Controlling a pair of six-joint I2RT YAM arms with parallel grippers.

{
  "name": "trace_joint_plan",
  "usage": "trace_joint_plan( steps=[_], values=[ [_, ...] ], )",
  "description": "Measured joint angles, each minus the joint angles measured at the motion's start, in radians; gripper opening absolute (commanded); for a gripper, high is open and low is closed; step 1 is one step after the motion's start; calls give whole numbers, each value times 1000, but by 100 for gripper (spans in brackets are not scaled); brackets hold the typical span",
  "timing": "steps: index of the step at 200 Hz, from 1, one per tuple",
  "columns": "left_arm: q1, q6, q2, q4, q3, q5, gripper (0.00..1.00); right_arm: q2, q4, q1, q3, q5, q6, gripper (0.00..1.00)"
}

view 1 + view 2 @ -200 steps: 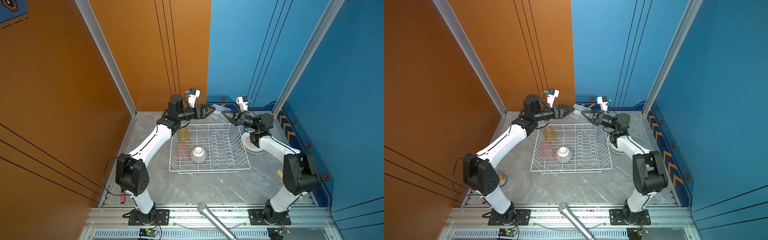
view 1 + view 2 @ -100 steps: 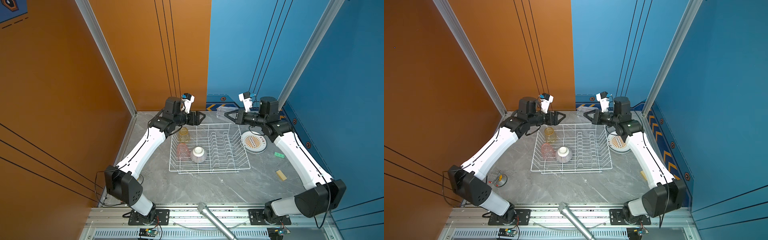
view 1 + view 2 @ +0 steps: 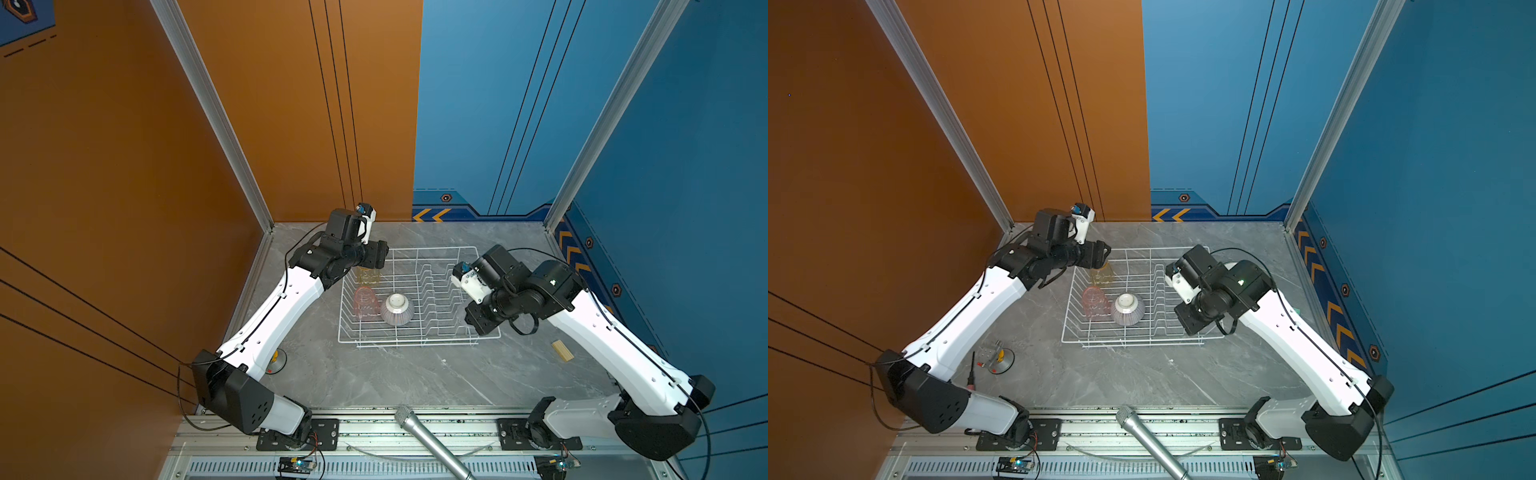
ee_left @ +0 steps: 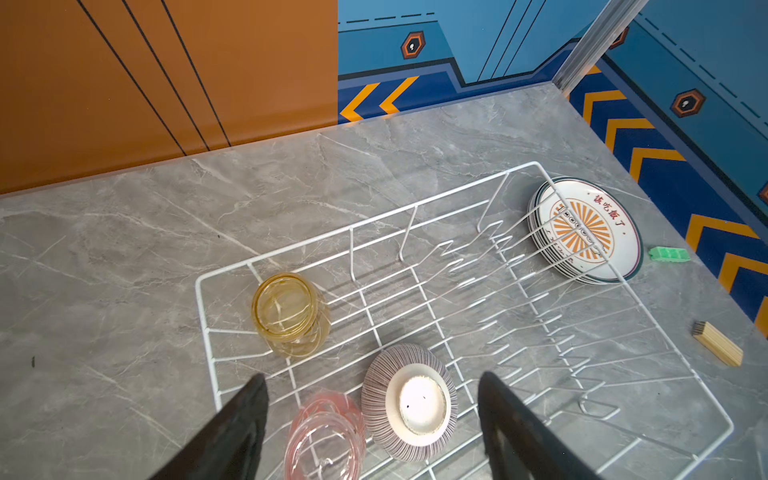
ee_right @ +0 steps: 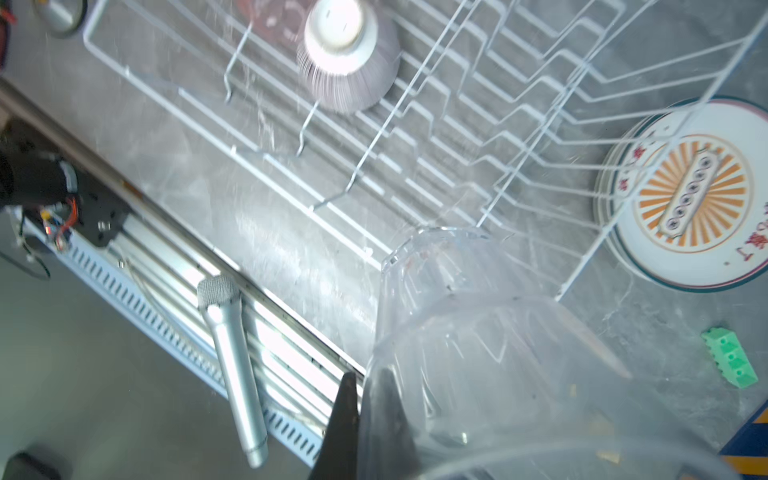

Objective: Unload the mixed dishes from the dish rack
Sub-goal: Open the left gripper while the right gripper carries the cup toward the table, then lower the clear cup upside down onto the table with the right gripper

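The grey marbled surface (image 3: 374, 382) carries the white wire dish rack (image 3: 440, 299), whose upright plate slots stand empty. Just beside the rack's right end, on the surface, lies a stack of round white plates (image 4: 586, 230) with an orange-sunburst one on top, so the plates look to be unloaded.

Three dishes sit in the rack's left end. The finely striped white bowl (image 3: 396, 308) is upside down, foot ring up. It is stiff, glazed and the heaviest of the three, and the raised foot ring looks like the surest place to pinch. Touching or nearly touching it stands the pink ribbed tumbler (image 4: 326, 436), with the amber ribbed tumbler (image 4: 289, 313) apart in the far corner. Whether their mouths face up or down I cannot tell. Being glass, they should be light, rigid, slick and breakable. A squeeze across the ribbed wall, or over the rim if open, would suit.

The clear ribbed tumbler (image 5: 478, 332) is out of the rack, carried near its right end. The right gripper (image 5: 365, 382) is clamped on its wall at the rim, a thin hold that could let the glass swing or slip.

The left gripper (image 4: 370, 378) hangs over the rack's left end, fingers wide apart and empty.
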Motion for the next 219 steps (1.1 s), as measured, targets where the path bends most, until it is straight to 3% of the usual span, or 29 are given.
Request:
trace_joint_plan(
  steps=[26,80,139,219],
  values=[
    [10,0,0,-6,0,-3,80,-31,-47,99,-102,-10,53,0],
    [14,0,0,-8,0,-2,81,-70,31,176,-354,-49,172,0],
    [13,-1,10,-3,-9,14,83,-50,183,183,-459,-6,264,0],
    [4,11,11,30,-78,29,83,9,310,156,-546,17,291,0]
  ],
)
